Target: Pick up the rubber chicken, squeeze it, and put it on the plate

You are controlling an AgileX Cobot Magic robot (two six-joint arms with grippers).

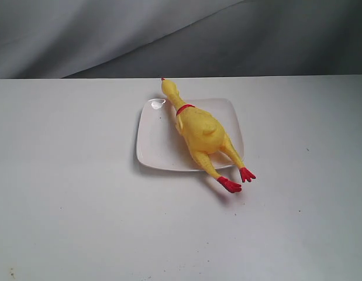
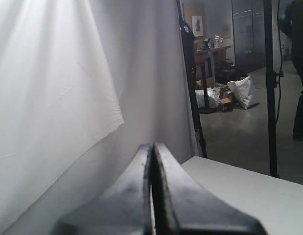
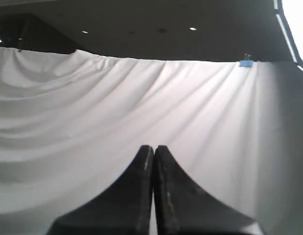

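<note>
The yellow rubber chicken point(image 1: 198, 130) lies across the white square plate point(image 1: 156, 143) in the exterior view. Its head pokes past the plate's far rim and its red feet hang over the near right edge onto the table. Neither arm shows in the exterior view. My left gripper point(image 2: 153, 147) is shut with nothing between its fingers and faces the white curtain. My right gripper point(image 3: 153, 148) is also shut and empty, raised toward the draped backdrop. Neither wrist view shows the chicken or the plate.
The white table point(image 1: 69, 193) spreads around the plate. A grey cloth backdrop point(image 1: 169, 35) hangs behind it. In the left wrist view a table corner point(image 2: 249, 191), dark stands point(image 2: 269, 88) and room clutter show beyond the curtain.
</note>
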